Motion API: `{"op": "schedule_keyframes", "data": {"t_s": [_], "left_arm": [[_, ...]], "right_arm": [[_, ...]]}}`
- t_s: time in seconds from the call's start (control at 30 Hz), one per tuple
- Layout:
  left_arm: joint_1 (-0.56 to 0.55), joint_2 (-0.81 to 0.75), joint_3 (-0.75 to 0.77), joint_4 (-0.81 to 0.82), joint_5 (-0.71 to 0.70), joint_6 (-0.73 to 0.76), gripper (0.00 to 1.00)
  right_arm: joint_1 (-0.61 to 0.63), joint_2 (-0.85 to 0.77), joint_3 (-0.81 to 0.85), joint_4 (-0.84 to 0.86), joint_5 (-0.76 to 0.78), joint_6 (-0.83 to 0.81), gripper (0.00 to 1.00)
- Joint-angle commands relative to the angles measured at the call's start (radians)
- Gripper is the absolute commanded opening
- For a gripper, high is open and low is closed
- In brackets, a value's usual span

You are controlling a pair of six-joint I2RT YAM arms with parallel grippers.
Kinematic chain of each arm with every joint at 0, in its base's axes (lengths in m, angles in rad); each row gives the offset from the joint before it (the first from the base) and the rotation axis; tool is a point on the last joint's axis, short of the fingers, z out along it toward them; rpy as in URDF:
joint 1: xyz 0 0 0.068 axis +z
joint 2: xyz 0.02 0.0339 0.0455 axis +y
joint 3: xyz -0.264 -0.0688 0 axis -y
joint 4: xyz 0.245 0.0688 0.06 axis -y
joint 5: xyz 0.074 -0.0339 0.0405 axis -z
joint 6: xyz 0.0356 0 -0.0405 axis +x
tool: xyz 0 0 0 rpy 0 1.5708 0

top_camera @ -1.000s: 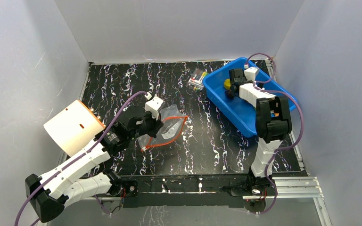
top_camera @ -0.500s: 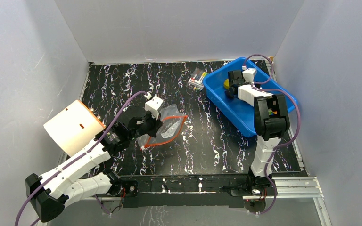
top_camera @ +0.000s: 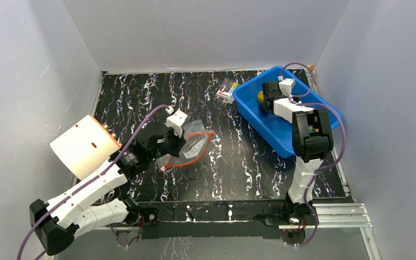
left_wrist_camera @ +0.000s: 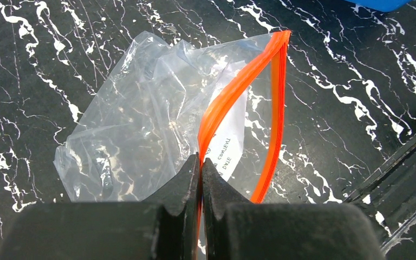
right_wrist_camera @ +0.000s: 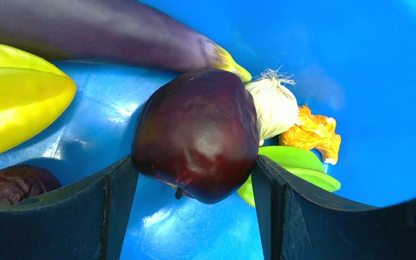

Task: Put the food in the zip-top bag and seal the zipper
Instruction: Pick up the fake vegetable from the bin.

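From above, the left claw (top_camera: 170, 145) sits on the zip-top bag (top_camera: 195, 142) mid-frame on the desk (top_camera: 141, 92). The right claw (top_camera: 265, 105) dips into the blue tray (top_camera: 281, 135) at upper right. Only the left wrist view shows its jaws pinched together on the zipper (left_wrist_camera: 233, 100). The right wrist view shows its claw clamped around the small purple ball (right_wrist_camera: 197, 132), with the eggplant (right_wrist_camera: 114, 32) above. Since a second ago the right arm has edged slightly leftward; the bag lies as before.

A packet of colourful sticks (top_camera: 226, 91) lies beside a blue bin (top_camera: 268, 127), a white cylinder (top_camera: 81, 146) well apart.
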Motion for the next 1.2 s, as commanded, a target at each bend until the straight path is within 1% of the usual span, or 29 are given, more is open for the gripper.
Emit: {"op": "schedule_keyframes", "data": {"t_s": [0.0,0.3,0.37,0.6,0.8,0.9,1.17], "left_arm": [[0.003,-0.020,-0.014,0.012,-0.034,0.025,0.00],[0.003,-0.046,-0.024,0.022,-0.064,0.035,0.00],[0.003,-0.052,-0.027,0.024,-0.066,0.033,0.00],[0.003,-0.048,-0.031,0.027,-0.081,0.034,0.00],[0.003,-0.053,-0.041,0.042,-0.076,0.031,0.00],[0.003,-0.057,-0.039,0.043,-0.082,0.030,0.00],[0.003,-0.065,-0.050,0.055,-0.102,0.024,0.00]], "right_arm": [[-0.002,-0.087,-0.019,0.014,0.006,0.015,0.58],[0.040,-0.228,-0.036,-0.056,-0.023,0.028,0.54],[0.049,-0.291,-0.047,-0.078,-0.041,0.033,0.53],[0.097,-0.477,-0.100,-0.143,-0.153,0.054,0.51],[0.179,-0.619,-0.122,-0.192,-0.228,0.072,0.51],[0.222,-0.670,-0.127,-0.206,-0.297,0.071,0.50],[0.333,-0.797,-0.164,-0.219,-0.560,0.096,0.49]]}}
